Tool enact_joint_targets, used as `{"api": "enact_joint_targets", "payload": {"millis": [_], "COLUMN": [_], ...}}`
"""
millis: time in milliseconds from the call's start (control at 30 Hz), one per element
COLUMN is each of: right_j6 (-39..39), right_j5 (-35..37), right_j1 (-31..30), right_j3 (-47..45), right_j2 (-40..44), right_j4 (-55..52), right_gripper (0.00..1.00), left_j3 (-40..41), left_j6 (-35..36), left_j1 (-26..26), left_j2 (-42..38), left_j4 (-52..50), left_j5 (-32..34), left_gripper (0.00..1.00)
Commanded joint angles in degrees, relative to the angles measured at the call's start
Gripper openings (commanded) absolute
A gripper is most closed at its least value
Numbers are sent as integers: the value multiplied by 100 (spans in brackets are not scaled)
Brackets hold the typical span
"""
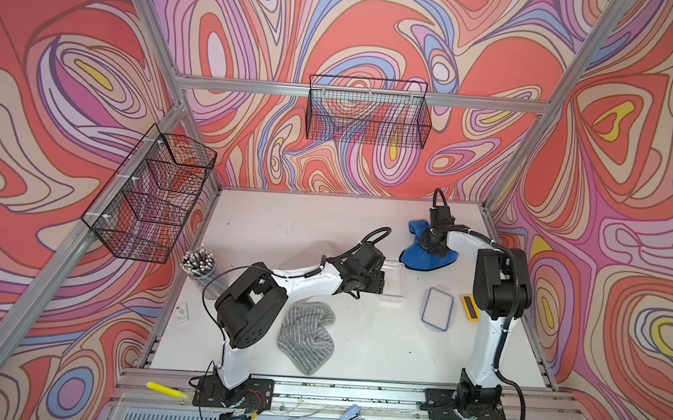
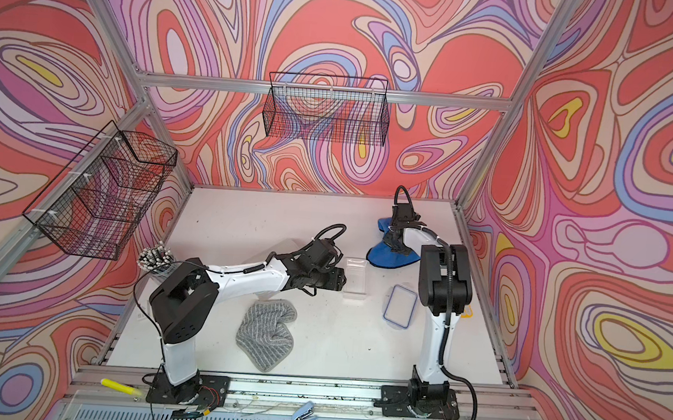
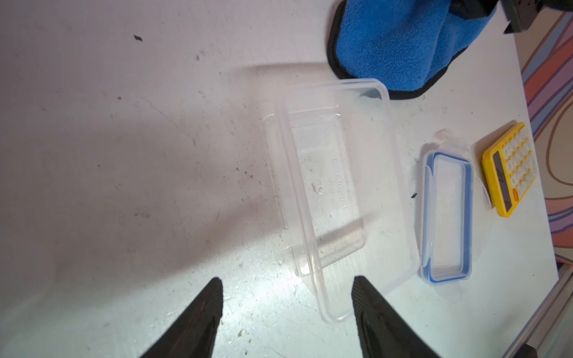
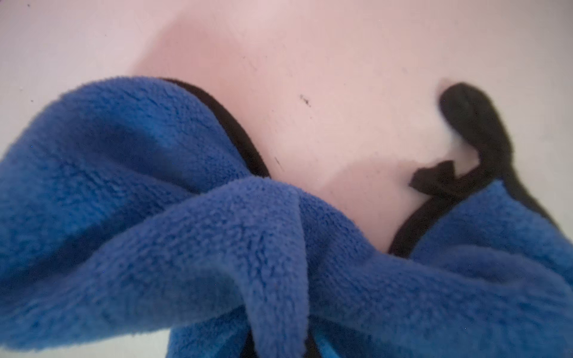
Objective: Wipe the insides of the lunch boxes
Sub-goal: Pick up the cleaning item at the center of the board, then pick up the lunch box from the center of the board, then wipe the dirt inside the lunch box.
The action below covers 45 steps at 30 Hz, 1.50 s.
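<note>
While the right tool sits pressed into the blue fleece cloth with black edging at the far right of the white table, its jaws are closed on the fabric. The right wrist view shows the fleece bunched into a pinched ridge, and the fingers themselves are buried in it.

The left tool is wide, with the two black fingers well apart. It is low over the near end of the small clear plastic rectangular lunch box. One long wall of the box runs between the jaws, and I cannot tell whether anything touches.

The lunch box stands upright mid-table, open side up, with nothing inside but specks. The blue cloth lies just past its far end. A flat blue-rimmed clear lid lies just beside the box, not touching it. The yellow calculator is beyond the lid, face up, beside the right arm.

A grey striped cloth lies crumpled near the front edge between the two arm bases, apart from the box.
</note>
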<state>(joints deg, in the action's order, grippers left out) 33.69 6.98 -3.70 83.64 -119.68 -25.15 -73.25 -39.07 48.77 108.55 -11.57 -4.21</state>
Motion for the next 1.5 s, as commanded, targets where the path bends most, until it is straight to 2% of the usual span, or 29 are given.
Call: {"api": "enact_joint_targets", "payload": {"millis": [0,367,433,600,700,967,1100,1367,1467], "right_j6": [-380,-905,-977,-1158,-1223,-1415,-1418,-1359,-1200], "right_j5": [-61,-403,-460,-713,-933,-959,-852,-1152,-1621], "right_j1": [27,27,24,23,28,22,28,12,6], "right_j3": [-352,-1370,-1475,-1769,-2007,-2246,-2431,-2674,-2727], "right_j2": [453,2436,2703,3446,3921,4502,4677,5091,5141], "right_j4": [311,1073,1044,1013,1148,521,396,193,113], "right_gripper": [0,0,0,0,0,0,0,0,0], "left_j3": [-226,-666,-740,-930,-1001,-1327,-1461,-1490,-1488], "left_j6": [150,350,392,503,514,705,902,1024,1024], "left_j1": [36,69,67,68,71,69,65,64,68], "left_j2": [179,499,555,679,744,921,956,966,985], "left_j4": [-311,-916,-1003,-1211,-1246,-1559,-1730,-1798,-1769], "left_j5": [-51,-19,-6,86,67,146,242,221,197], "left_gripper": [67,57,53,36,34,32,24,18,17]}}
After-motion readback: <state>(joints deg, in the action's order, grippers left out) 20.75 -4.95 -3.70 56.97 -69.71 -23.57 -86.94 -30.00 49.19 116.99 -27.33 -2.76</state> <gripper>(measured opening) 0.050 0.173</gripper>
